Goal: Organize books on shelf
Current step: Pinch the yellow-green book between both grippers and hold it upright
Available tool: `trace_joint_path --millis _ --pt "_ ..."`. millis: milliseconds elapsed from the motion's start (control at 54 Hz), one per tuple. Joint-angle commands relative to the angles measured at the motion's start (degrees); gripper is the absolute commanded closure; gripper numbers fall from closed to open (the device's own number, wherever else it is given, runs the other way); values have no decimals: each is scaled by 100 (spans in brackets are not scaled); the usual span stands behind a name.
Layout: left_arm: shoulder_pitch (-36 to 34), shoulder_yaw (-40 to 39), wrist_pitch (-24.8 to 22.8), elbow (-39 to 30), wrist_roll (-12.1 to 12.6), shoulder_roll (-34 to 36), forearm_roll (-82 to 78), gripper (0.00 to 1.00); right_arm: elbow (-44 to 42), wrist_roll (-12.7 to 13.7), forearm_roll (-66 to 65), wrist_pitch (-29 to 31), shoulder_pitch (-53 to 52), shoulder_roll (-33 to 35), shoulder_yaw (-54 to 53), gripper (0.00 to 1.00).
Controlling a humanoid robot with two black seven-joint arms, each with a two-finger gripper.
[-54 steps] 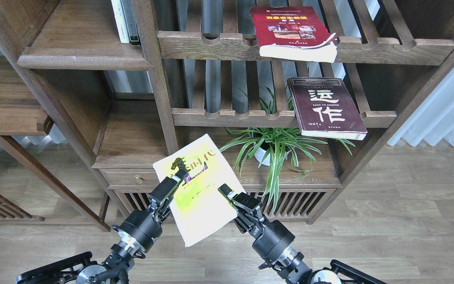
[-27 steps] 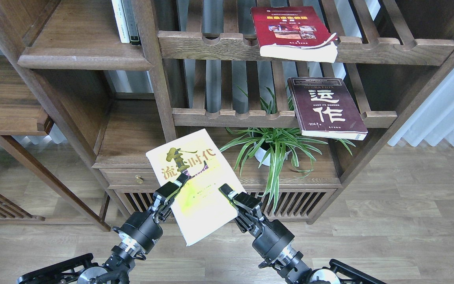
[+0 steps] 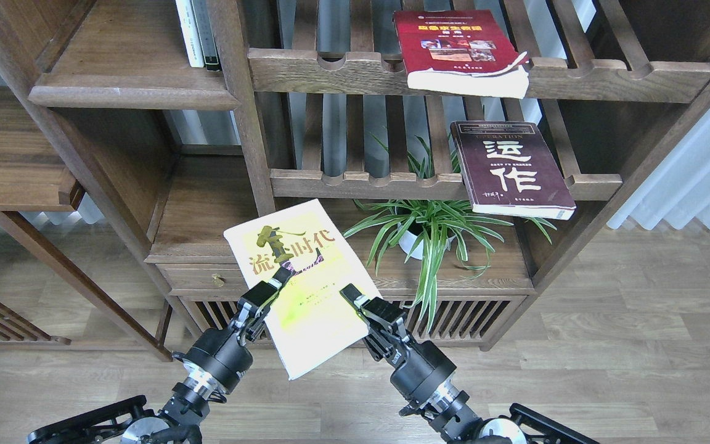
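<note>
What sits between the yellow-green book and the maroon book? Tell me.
In the head view, a potted spider plant fills the stretch between the yellow-green book, held by both grippers, and the maroon book on the slatted rack.

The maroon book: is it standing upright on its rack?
No, the maroon book lies flat, cover up, on the slatted rack.

Three large books (image 3: 301,283), two slim volumes (image 3: 196,34), one plant (image 3: 432,231)
</note>
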State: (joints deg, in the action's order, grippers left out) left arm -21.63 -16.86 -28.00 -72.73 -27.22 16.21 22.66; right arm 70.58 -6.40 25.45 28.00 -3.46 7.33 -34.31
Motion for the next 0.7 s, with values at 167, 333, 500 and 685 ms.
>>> trace_joint_path --millis 167,333,500,685 --pt "19 -63 0 145 -3 84 1 98 -44 -1 4 0 21 5 4 67" --pt "28 -63 0 180 24 75 1 99 -53 -10 -5 0 30 5 12 49" --pt "27 -107 0 180 68 75 -209 100 -176 -63 -5 0 -14 -48 -67 25" --pt "36 -230 0 162 68 58 -701 100 -184 -81 -5 0 -14 -57 -286 17"
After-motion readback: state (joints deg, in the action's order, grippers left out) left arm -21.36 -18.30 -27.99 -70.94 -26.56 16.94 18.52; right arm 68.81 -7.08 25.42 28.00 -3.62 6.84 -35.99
